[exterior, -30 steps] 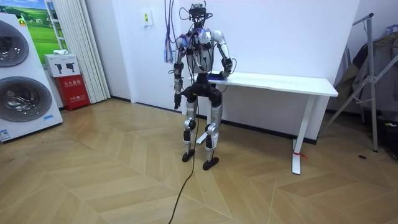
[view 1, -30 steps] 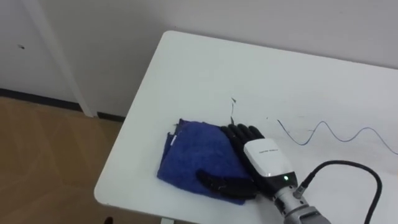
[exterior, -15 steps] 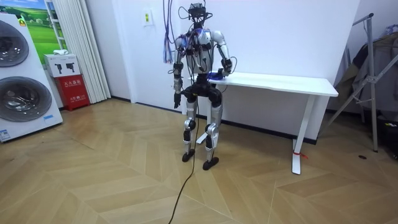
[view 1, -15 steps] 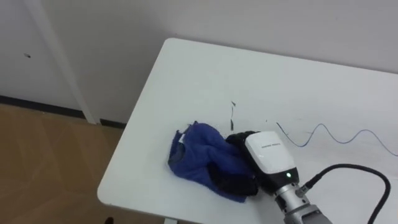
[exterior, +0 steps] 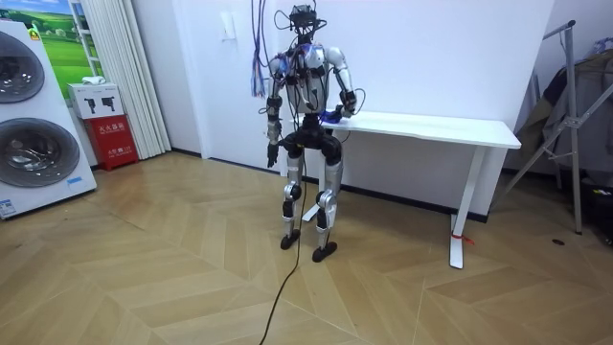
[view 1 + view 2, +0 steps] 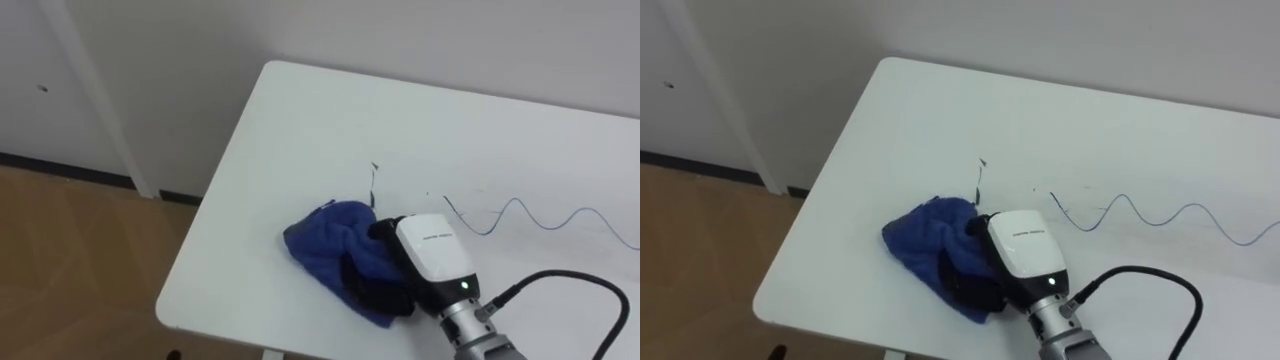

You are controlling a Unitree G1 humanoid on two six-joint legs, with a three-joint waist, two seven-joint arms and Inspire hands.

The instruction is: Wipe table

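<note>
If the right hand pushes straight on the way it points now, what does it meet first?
Only the blue cloth bunched in the right hand leads; ahead looks like bare table up to its left edge. The small dark mark seems just off-line.

We see a right robot hand [image 6: 432,262] with black fingers [image 6: 384,229], a white boxy back cover carrying small grey print and a green light, a grey metal wrist, and a thick black cable looping off it. In the room view we see silvery limbs.
</note>
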